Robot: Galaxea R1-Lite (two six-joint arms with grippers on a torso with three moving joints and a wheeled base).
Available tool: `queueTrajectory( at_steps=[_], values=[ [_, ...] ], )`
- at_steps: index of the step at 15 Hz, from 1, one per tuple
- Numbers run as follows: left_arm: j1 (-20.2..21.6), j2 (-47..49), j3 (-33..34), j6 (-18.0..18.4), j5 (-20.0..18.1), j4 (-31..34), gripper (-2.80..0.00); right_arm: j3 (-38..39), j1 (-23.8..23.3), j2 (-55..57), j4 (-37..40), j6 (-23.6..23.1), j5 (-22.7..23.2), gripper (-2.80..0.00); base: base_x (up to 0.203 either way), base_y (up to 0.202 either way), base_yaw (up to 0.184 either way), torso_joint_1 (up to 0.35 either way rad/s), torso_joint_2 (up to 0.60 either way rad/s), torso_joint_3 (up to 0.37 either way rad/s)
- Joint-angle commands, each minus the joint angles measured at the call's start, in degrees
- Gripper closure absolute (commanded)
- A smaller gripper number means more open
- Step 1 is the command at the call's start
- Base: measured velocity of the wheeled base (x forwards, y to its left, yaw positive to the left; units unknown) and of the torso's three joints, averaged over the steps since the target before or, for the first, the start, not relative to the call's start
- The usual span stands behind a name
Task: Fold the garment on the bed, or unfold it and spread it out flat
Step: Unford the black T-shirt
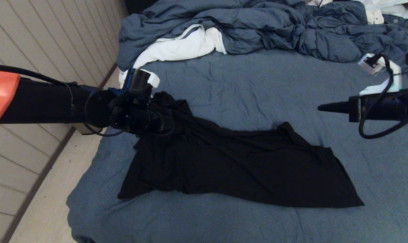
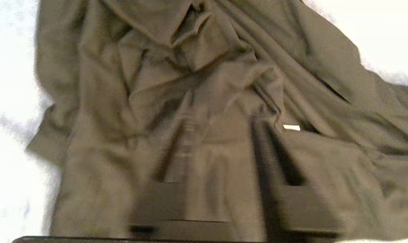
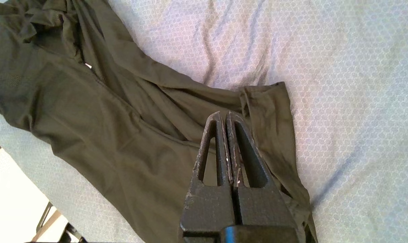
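Observation:
The garment (image 1: 244,168), plain black side up with no print showing, lies crumpled across the bed (image 1: 258,84), bunched toward its far left corner. My left gripper (image 1: 156,123) is over that bunched corner. In the left wrist view its jaws (image 2: 224,135) stand open and wide apart, with wrinkled black cloth (image 2: 123,84) beneath and between them and a small white tag (image 2: 291,127) to the right of the right finger. My right gripper (image 1: 320,107) hovers shut and empty above the sheet, right of the shirt. In its wrist view the closed tips (image 3: 224,114) point at a hemmed edge of the garment (image 3: 89,118).
A rumpled blue-grey duvet (image 1: 274,27) and a white cloth with a striped edge (image 1: 187,45) lie at the far side of the bed. The bed's left edge drops to a pale floor (image 1: 55,202) beside a panelled wall. Bare sheet (image 3: 342,67) lies right of the shirt.

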Motion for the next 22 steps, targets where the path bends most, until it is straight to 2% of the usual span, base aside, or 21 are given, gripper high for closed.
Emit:
queueTrajectory(
  at_steps=[1, 13, 14, 15, 22],
  values=[
    [-0.06, 2.38, -0.23, 0.00, 0.17, -0.89, -2.80, 0.00, 0.05, 0.16, 0.09, -0.15, 0.24, 0.00, 0.000, 0.000, 0.000, 0.000, 0.00, 0.000],
    [0.73, 7.23, -0.61, 0.20, 0.17, -5.67, -2.80, -0.01, 0.17, 0.86, 0.00, -0.15, -0.03, 0.00, 0.000, 0.000, 0.000, 0.000, 0.00, 0.000],
    [0.71, 7.23, -0.55, 0.29, 0.17, -5.67, -2.62, -0.09, 0.22, 0.87, 0.00, -0.15, -0.04, 0.00, 0.000, 0.000, 0.000, 0.000, 0.00, 0.000],
    [0.72, 7.23, -0.61, 0.29, 0.26, -5.67, 0.00, -0.09, 0.26, 0.95, 0.00, -0.15, -0.12, 0.00, 0.000, 0.000, 0.000, 0.000, 0.00, 0.000],
    [0.73, 7.59, -0.53, 0.29, 0.26, -5.76, 0.00, 0.00, 0.26, 0.95, 0.00, -0.07, -0.12, 0.00, 0.000, 0.000, 0.000, 0.000, 0.00, 0.000]
  ],
)
